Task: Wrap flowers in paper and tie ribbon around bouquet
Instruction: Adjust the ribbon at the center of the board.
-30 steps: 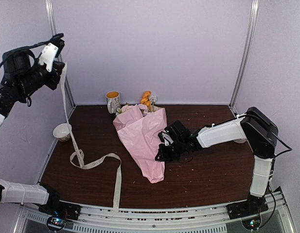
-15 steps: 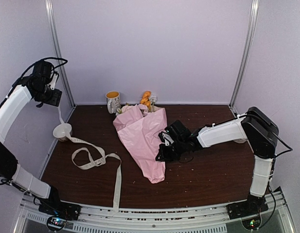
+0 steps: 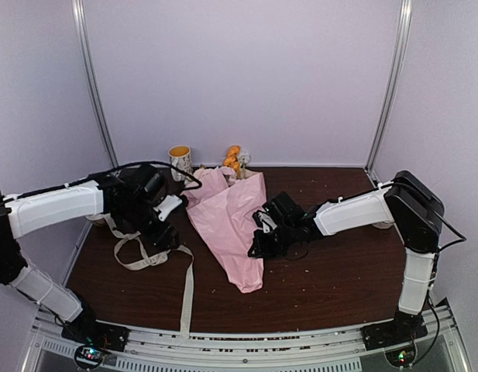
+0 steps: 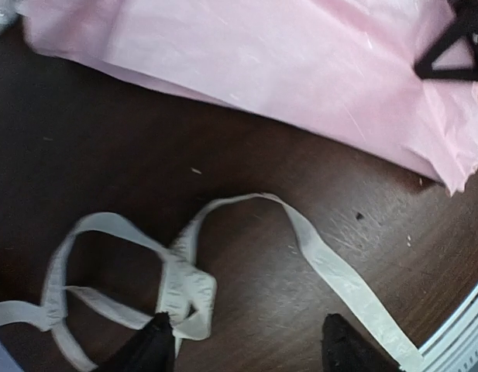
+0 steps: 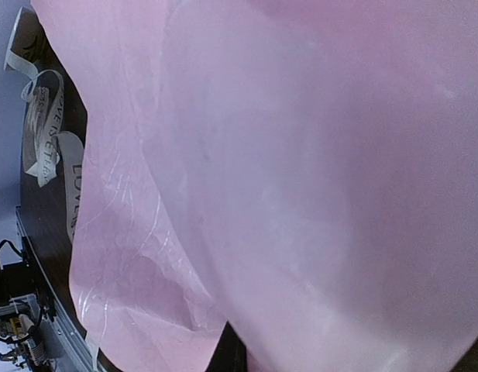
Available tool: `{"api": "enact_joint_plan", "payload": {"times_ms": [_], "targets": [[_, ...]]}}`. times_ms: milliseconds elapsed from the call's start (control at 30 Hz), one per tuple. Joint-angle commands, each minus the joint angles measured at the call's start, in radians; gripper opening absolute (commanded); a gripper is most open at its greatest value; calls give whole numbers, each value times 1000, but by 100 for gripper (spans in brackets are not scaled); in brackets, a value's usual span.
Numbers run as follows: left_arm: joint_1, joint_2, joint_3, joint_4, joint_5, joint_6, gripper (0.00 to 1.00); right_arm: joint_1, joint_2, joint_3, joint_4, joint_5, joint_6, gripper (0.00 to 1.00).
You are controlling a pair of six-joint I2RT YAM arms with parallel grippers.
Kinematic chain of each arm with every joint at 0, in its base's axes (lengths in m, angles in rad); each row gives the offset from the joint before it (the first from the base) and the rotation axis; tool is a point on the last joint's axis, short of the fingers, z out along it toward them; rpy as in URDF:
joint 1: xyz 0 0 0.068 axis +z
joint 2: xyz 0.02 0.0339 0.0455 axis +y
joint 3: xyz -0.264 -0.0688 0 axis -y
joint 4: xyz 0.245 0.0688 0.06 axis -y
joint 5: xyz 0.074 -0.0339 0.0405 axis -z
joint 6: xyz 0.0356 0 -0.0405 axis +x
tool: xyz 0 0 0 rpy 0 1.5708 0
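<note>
Left gripper [image 4: 246, 347], fingers spread wide, hovers over the ribbon [image 4: 184, 283] left of the bouquet [image 3: 227, 221]; right gripper [image 3: 258, 242] is clamped closed at the bouquet's right edge.

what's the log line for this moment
left gripper open over ribbon | right gripper shut on paper | ribbon loose on table, bouquet untied

A mug [image 3: 179, 162] (orange inside) stands upright; the table [image 3: 324, 287] beneath is dark brown.

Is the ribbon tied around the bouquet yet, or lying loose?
Loose. The ribbon lies in slack loops flat on the table, apart from the bouquet and wrapped around nothing.
</note>
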Motion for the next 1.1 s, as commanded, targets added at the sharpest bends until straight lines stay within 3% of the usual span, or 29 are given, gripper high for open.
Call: {"api": "enact_joint_plan", "payload": {"times_ms": [0, 167, 267, 333, 433, 467, 567, 733, 833, 1067], "targets": [[-110, 130, -81, 184, 164, -118, 75, 5, -5, 10, -46, 25, 0, 0], [-126, 291, -71, 329, 210, -140, 79, 7, -12, 3, -36, 25, 13, 0], [-127, 382, -50, 291, 184, -125, 69, 6, -24, -6, -31, 28, 19, 0], [-127, 413, -49, 268, 163, -110, 52, 6, -27, -6, -33, 28, 18, 0], [-129, 401, -65, 273, 164, -96, 4, 5, -32, -6, -33, 22, 19, 0], [-132, 382, -71, 290, 184, -91, 0, 5, -34, -6, -29, 16, 21, 0], [-181, 304, -69, 340, 293, -28, 0, 2, -34, 2, -22, -2, 31, 0], [-342, 205, 15, 295, 515, 197, 0, -4, -32, 38, -32, -27, 33, 0], [-385, 207, 99, 169, 632, 299, 0, -11, -42, 56, -41, -47, 39, 0], [-399, 295, 303, -251, 681, 532, 0, -15, -54, 97, -69, -74, 41, 0]]}}
